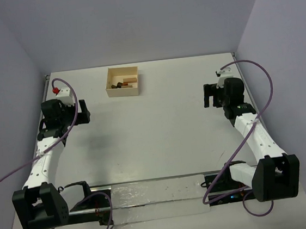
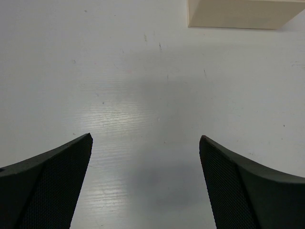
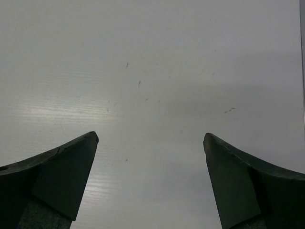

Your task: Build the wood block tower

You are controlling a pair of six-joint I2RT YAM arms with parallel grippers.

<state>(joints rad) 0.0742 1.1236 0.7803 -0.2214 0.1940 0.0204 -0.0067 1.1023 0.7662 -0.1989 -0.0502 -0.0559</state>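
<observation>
A: What do we have nearest to us?

B: The left arm base [image 1: 39,205] and the right arm base [image 1: 274,175] sit at the near edge of the white table [image 1: 156,141]. Purple cables [image 1: 17,172] loop out from both.

A: And further up the arms?

B: We see the left gripper [image 1: 84,112] out over the left side of the table. Its wrist view shows the two dark fingers [image 2: 57,181] spread wide apart with only bare table between them, so it is released and holds nothing.

A: Do we say the same of the other one?

B: Yes. The right gripper [image 1: 208,95] hangs over the right side, about as far out as the left. Its fingers [image 3: 62,176] are parted too, with only the table surface under the gap.

A: Where are the wood blocks [image 1: 125,83]?

B: We find them beyond both grippers, inside the pale square box [image 1: 123,91] near the far edge, a little left of centre. We make out light tan, reddish-brown and dark brown pieces lying in it. They are too small for us to tell how they lie against each other.

A: Does either wrist camera catch the box?

B: The left one does, and we see its pale side wall at the top right of that view, well apart from the fingers.
</observation>
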